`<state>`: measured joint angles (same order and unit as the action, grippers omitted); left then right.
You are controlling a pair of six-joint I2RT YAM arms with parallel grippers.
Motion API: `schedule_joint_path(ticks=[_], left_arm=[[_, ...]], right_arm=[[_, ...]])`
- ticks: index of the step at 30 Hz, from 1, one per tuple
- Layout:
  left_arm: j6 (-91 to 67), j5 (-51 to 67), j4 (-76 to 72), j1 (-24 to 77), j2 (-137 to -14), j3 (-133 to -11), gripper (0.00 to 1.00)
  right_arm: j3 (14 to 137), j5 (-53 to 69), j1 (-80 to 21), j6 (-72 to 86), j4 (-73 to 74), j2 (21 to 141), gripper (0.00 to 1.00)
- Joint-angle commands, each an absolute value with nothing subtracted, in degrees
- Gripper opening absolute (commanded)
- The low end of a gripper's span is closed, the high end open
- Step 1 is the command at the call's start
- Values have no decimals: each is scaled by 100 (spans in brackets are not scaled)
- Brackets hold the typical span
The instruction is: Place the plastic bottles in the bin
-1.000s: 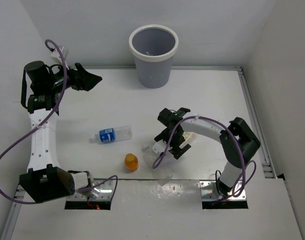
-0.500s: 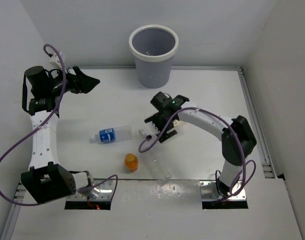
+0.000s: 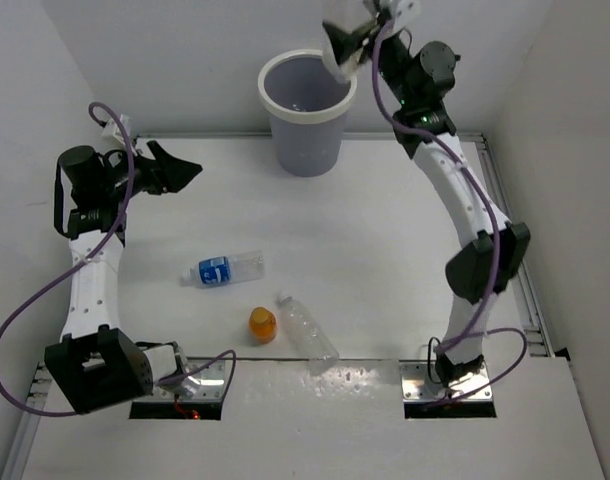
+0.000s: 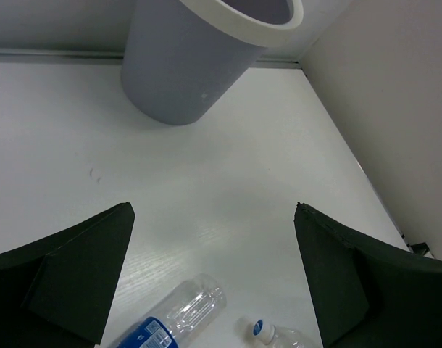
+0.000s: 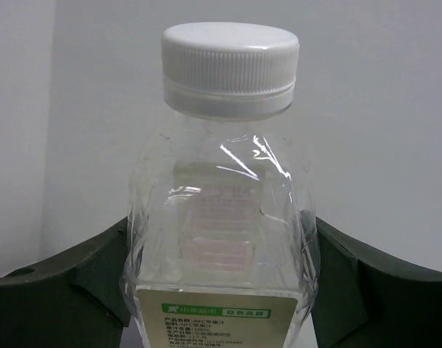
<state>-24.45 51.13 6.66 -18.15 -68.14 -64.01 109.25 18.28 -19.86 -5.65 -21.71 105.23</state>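
My right gripper [image 3: 353,35] is raised high at the back, shut on a clear cream-labelled bottle [image 3: 335,52] with a white cap [image 5: 230,69]. Both fingers [image 5: 83,283] press its sides. In the top view the bottle overlaps the right rim of the grey bin [image 3: 307,125]. On the table lie a blue-labelled bottle [image 3: 225,268], a squat orange bottle [image 3: 262,323] and a plain clear bottle [image 3: 307,327]. My left gripper [image 3: 177,165] hovers open at the far left. The left wrist view shows the bin [image 4: 185,65] and the blue-labelled bottle [image 4: 170,322] ahead of it.
White walls close the table on the left, back and right. A metal rail [image 3: 505,220] runs along the right edge. The right arm's upper links [image 3: 465,200] arch over the table's right side.
My right gripper closed on the cream-labelled bottle at the table's middle and lifted it up to the bin's rim. The plain bottle now lies uncovered near the front. The left arm barely moved.
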Motion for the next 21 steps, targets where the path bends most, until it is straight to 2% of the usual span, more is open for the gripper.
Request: schedule_joint_path(ticks=[1,5,11,15,16,19,20,21], left_arm=[[-2575,5080,281,-1828,-6548,-6223,99],[-2523,5080,333,-1828,-6496,-6082,99],[-2093,5019,851,-1828,-6442,-5977,99],[-873,4853,2396,-1635,-6898,-6608,99],[-331,4738,2948,-1504,-7065,-6801,99],[104,4150,3217,-1441,-7066,-6664,99],[175,3992,3217,-1441,-6971,-6593,99],[254,3921,3217,-1372,-6831,-6540,99]], right_arm=[[12493,1021,-1907,1448,-3979,11536,2],[13350,415,-1793,1792,-4534,12443,3],[12648,9,-1758,2188,-4860,12664,4],[12700,-141,-1731,2084,-4702,13121,6],[12726,-167,-1731,2066,-4667,13174,8],[12849,-62,-1714,1995,-4422,13447,19],[12963,-27,-1714,1995,-4325,13491,29],[13025,104,-1723,1969,-4194,13648,33]])
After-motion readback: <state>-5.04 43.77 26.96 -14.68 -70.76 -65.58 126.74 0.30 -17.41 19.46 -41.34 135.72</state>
